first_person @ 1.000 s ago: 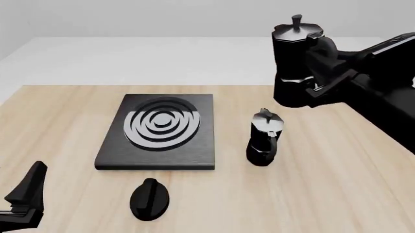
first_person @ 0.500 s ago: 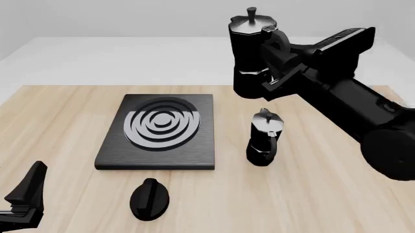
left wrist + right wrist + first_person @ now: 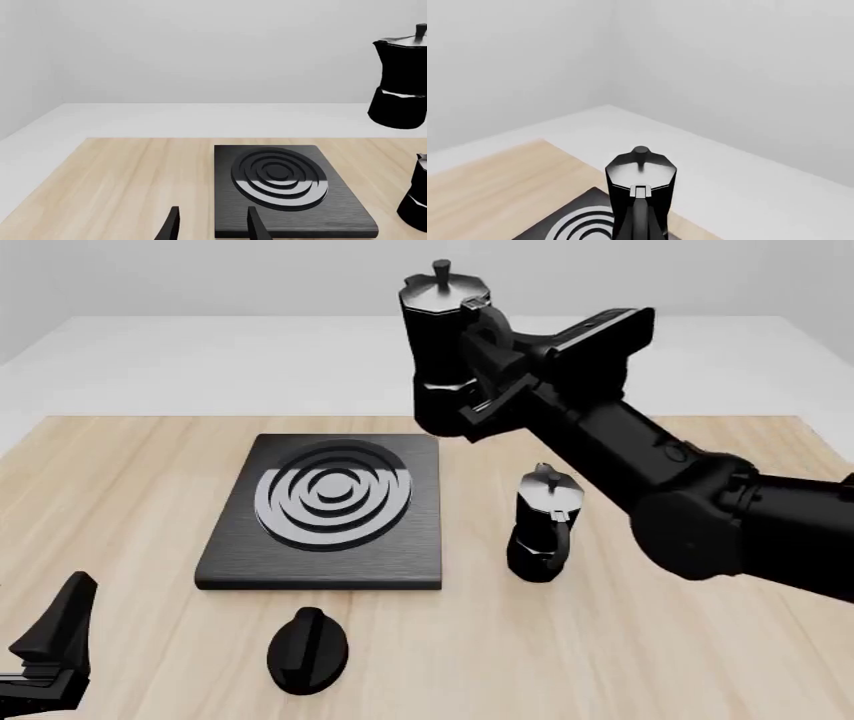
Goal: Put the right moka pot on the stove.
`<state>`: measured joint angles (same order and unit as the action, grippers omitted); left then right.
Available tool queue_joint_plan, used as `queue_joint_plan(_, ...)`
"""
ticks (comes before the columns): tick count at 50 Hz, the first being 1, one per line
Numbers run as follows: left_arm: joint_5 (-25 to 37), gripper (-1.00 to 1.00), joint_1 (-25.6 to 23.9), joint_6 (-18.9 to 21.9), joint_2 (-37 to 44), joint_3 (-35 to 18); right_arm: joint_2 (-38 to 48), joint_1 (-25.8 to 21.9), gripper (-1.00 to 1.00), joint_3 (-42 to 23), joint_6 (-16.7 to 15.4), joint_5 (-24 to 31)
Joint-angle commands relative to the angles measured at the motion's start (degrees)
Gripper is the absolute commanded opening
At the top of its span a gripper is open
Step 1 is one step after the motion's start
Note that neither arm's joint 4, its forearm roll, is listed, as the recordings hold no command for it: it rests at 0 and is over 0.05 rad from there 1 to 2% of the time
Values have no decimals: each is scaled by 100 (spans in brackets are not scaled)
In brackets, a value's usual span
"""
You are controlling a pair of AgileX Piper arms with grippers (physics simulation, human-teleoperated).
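Observation:
The right moka pot (image 3: 438,360), black and faceted with a silver lid, hangs in the air above the stove's far right corner. My right gripper (image 3: 497,368) is shut on its side handle. The pot also shows in the left wrist view (image 3: 402,80) and fills the low middle of the right wrist view (image 3: 640,192). The stove (image 3: 227,555) is a flat black slab with silver rings, lying left of centre; it also shows in the left wrist view (image 3: 347,210) and, under the pot, in the right wrist view (image 3: 577,225). My left gripper (image 3: 54,650) is open and empty at the near left edge.
The second black moka pot (image 3: 545,525) stands upright on the table just right of the stove, below my right arm; it also shows in the left wrist view (image 3: 417,200). A small black oval knob (image 3: 308,650) lies in front of the stove.
My right arm has carried the held moka pot leftward, from above the table's right side to above the stove's far right corner. The left gripper and the second pot have not moved.

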<state>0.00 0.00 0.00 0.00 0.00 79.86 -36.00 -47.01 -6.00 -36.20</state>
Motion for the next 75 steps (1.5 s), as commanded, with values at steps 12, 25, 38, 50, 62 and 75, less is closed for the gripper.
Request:
queue_joint_plan(12, 0, 100, 0, 0, 0, 0, 1075, -338, -100, -637, 208, -793)
queue_joint_plan(25, 0, 100, 0, 0, 0, 0, 1806, -542, -100, -1249, 260, -818)
queue_joint_plan(38, 0, 100, 0, 0, 0, 0, 2421, -643, -100, -1748, 294, -821)
queue_joint_plan(50, 0, 100, 0, 0, 0, 0, 2996, -632, -100, -2214, 323, -837)
queue_joint_plan(62, 0, 100, 0, 0, 0, 0, 3560, -614, -100, -2784, 305, -712)
queue_joint_plan(75, 0, 100, 0, 0, 0, 0, 4033, -590, -100, -3175, 432, -739)
